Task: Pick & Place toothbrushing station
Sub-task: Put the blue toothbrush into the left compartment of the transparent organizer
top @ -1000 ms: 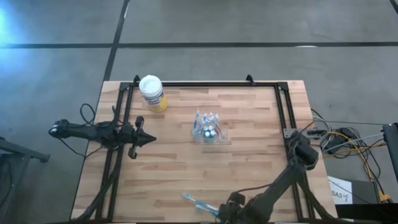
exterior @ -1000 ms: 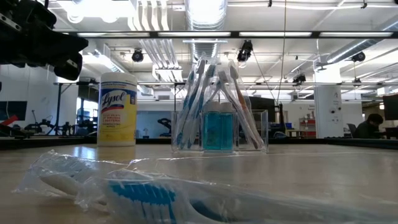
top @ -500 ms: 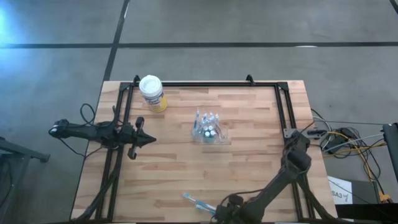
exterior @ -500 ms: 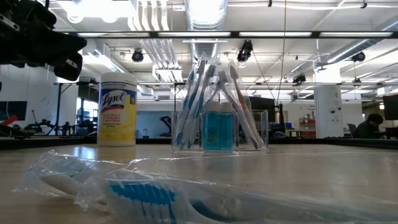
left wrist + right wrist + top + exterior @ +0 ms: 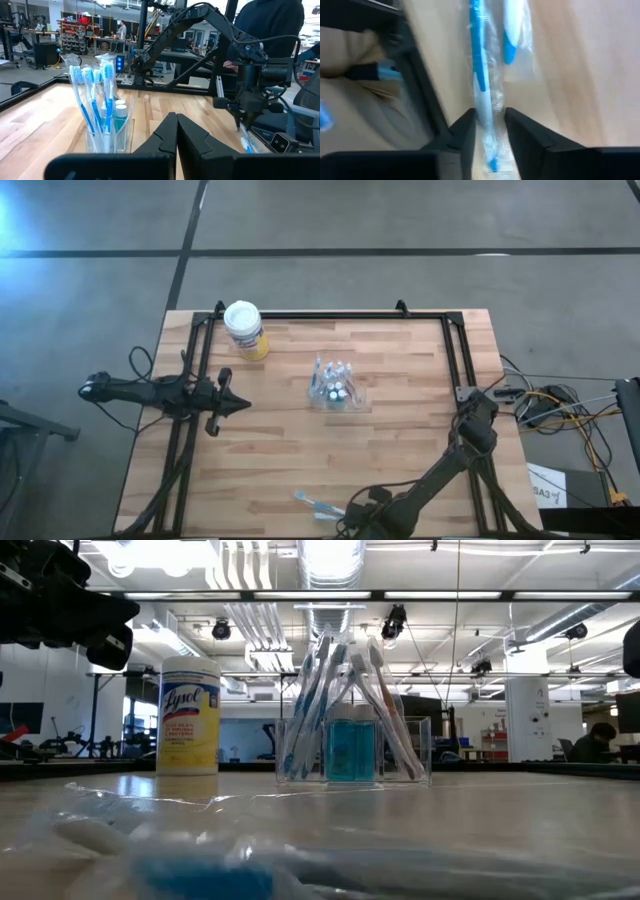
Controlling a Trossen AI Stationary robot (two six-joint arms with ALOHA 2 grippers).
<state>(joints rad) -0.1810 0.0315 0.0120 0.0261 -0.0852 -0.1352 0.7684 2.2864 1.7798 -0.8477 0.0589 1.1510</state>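
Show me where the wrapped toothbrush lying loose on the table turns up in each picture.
High view: wrapped toothbrush at the table's near edge.
Low view: blurred, right in front.
Left wrist view: under the right gripper.
Right wrist view: between the fingers.
Shared landmark: clear toothbrush holder.

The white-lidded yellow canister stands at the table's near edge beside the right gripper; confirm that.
Wrong place. The high view shows the white-lidded yellow canister at the table's far edge, well away from the right gripper, which is at the near edge over the wrapped blue-and-white toothbrush.
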